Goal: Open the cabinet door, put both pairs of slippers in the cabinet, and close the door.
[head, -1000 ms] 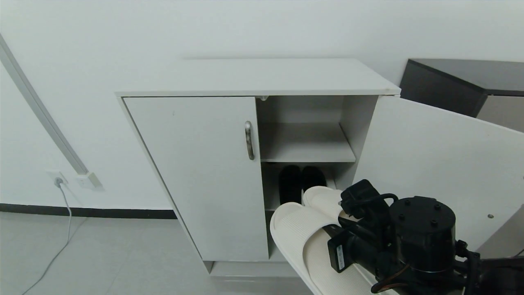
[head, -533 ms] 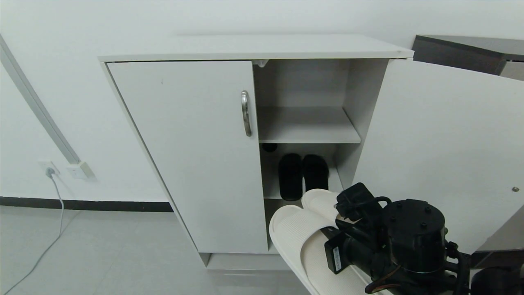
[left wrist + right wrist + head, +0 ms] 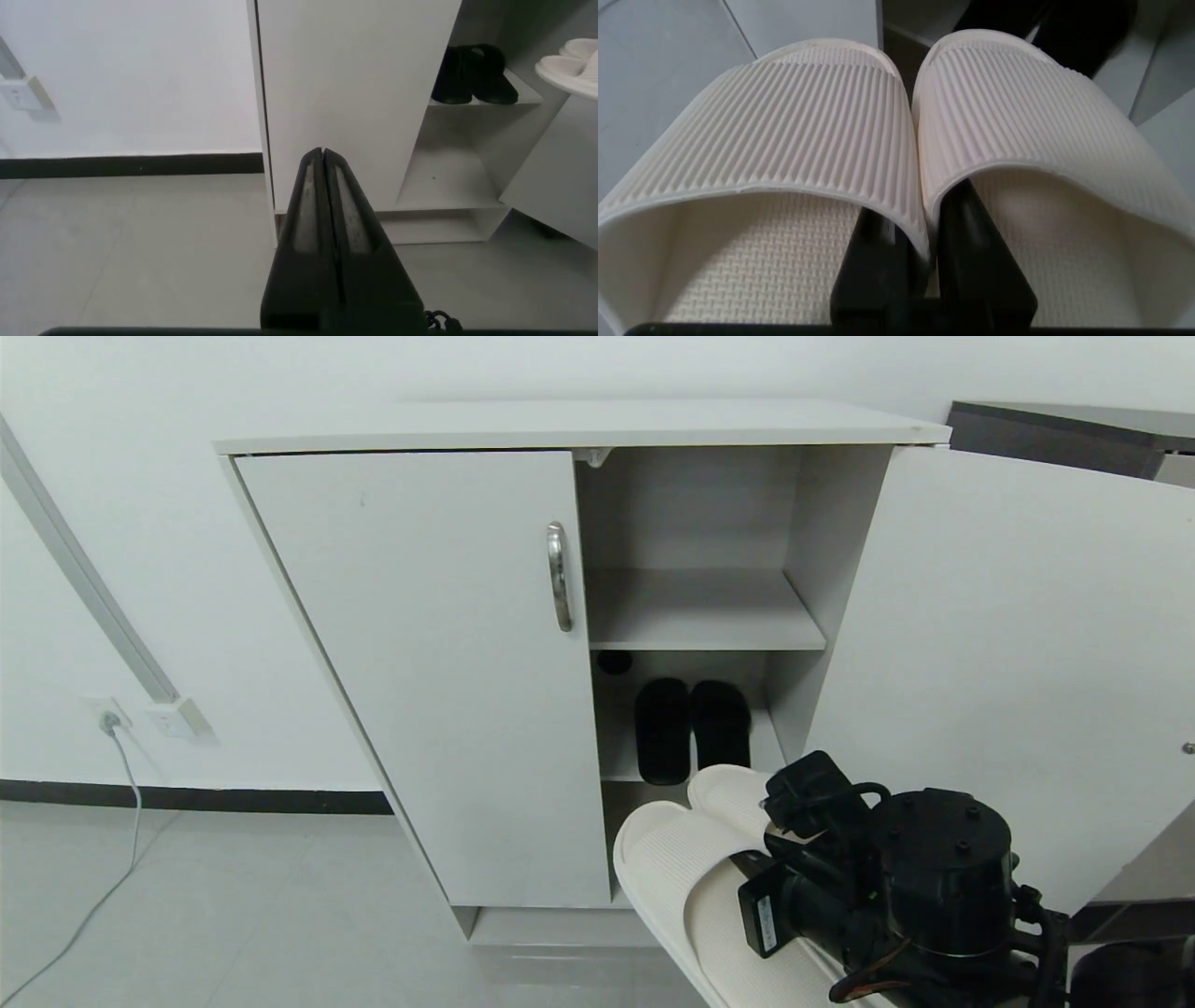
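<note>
Right gripper point(image 3: 920, 224) is clamped on the touching inner edges of the white slippers point(image 3: 681, 868). Their toes point straight ahead into the open cabinet point(image 3: 560, 422), where the black slippers point(image 3: 691, 728) sit on a shelf just beyond.

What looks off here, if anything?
Nothing stands out. The black slippers sit side by side on a shelf inside the cabinet. The white slippers are clamped together in the right jaws, just outside the bay, beside the open door.

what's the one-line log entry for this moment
right hand: shut on white slippers, held before cabinet | left hand: shut, empty | right door: open | black slippers: inside cabinet
</note>
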{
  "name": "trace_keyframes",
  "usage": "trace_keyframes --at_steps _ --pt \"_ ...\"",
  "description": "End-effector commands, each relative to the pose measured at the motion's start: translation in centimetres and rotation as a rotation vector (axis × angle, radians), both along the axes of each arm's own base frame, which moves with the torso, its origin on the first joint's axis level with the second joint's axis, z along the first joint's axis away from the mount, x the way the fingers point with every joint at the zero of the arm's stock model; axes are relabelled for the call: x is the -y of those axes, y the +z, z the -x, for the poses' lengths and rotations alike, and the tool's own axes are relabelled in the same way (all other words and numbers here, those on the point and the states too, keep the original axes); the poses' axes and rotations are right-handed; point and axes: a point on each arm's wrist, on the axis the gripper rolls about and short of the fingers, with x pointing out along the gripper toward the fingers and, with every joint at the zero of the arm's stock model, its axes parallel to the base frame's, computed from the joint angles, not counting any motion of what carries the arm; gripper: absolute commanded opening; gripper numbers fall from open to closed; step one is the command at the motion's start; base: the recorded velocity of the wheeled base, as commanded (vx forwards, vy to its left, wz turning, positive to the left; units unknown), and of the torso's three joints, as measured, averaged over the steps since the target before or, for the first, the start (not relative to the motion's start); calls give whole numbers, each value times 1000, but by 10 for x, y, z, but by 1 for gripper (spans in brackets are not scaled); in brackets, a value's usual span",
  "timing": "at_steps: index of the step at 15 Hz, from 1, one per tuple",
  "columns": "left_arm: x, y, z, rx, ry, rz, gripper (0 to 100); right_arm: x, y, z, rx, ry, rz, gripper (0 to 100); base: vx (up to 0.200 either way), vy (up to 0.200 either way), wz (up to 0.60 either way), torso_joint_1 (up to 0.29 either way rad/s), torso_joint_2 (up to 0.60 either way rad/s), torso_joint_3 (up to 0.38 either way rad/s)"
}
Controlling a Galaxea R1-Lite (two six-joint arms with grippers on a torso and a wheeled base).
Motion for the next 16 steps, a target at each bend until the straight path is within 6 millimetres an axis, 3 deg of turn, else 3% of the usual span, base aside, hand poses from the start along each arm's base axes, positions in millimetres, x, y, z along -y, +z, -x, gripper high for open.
trace_keyframes --at_steps 1,4,5,11,16 --pt "0 0 0 -1 0 -1 0 -8 4 -3 30 -36 -1 0 0 0 0 0 0 0" --pt "0 0 0 -1 -2 -5 0 -40 20 -17 101 -229 8 0 0 0 0 0 0 0" --pt "0 0 0 -1 -2 -3 0 -52 34 -17 104 -241 -5 0 0 0 0 0 0 0" --pt "0 0 0 -1 -2 -5 0 -57 97 -11 99 -335 -60 0 0 0 0 0 0 0" --pt "0 0 0 -1 -2 -5 0 -55 120 -27 111 -377 -81 0 0 0 0 0 0 0"
